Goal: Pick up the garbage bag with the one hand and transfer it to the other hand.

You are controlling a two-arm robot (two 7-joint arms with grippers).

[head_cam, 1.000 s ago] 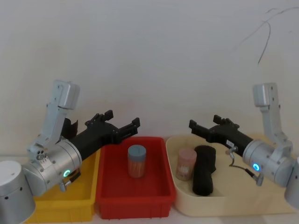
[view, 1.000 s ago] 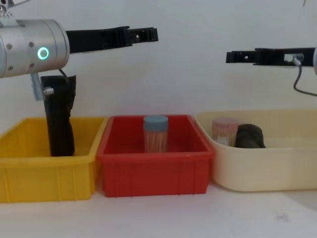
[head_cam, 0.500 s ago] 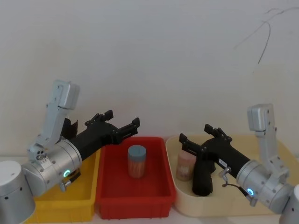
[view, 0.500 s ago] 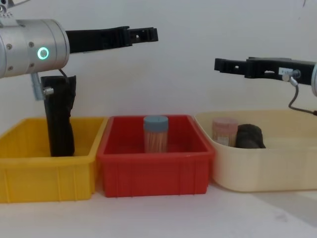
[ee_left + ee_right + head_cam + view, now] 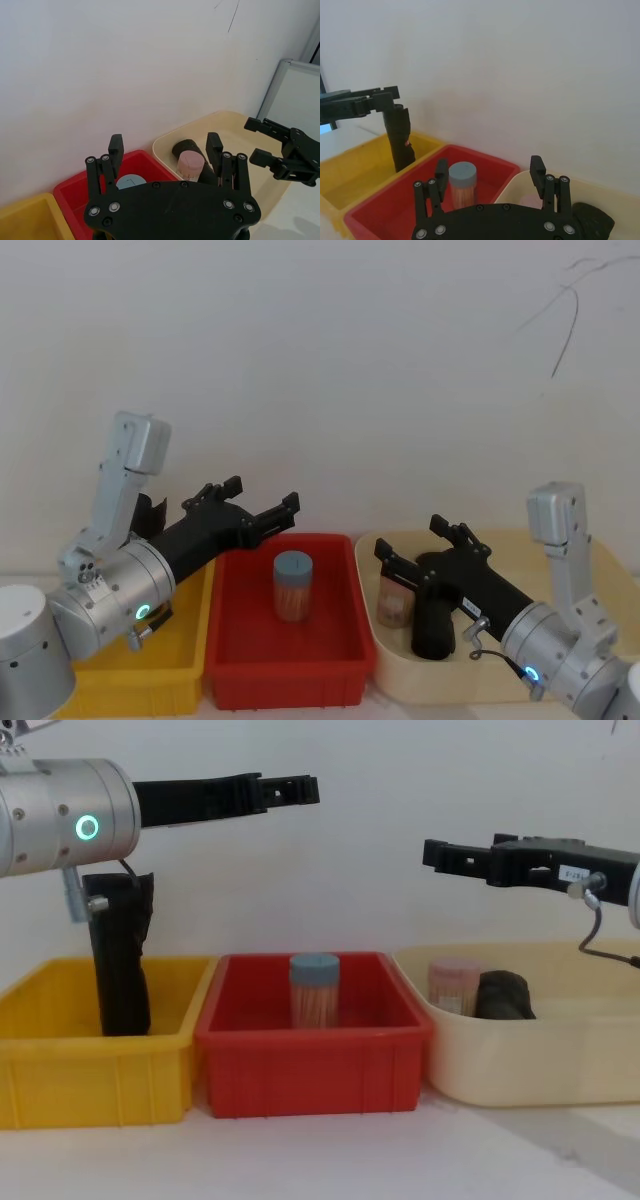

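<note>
Crinkly black plastic wound into a straight, thick cylinder, the garbage bag (image 5: pixel 437 612) lies lengthwise in the cream oval tub (image 5: pixel 575 682) on the table, one rounded end facing the chest camera, dull and faintly wrinkled, touching or just beside a pink-lidded jar (image 5: pixel 399 590). The right claw (image 5: pixel 412 546), long and black with a small white label, on a silver-grey arm with a blue ring light, hangs above that tub with its fingers spread apart, grasping nothing, over the roll and the jar without touching them. The left claw (image 5: pixel 264 505), black and slim-fingered on a thick silver-grey arm with a green-teal ring, is held high over the near edge of the red rectangular bin (image 5: pixel 285 678), also released and empty. In the red bin stands a blue-capped jar of thin wooden sticks (image 5: pixel 293 585). In the yellow bin (image 5: pixel 90 1075) on the left a second black roll with a ragged, flared top (image 5: pixel 119 955) stands upright.
</note>
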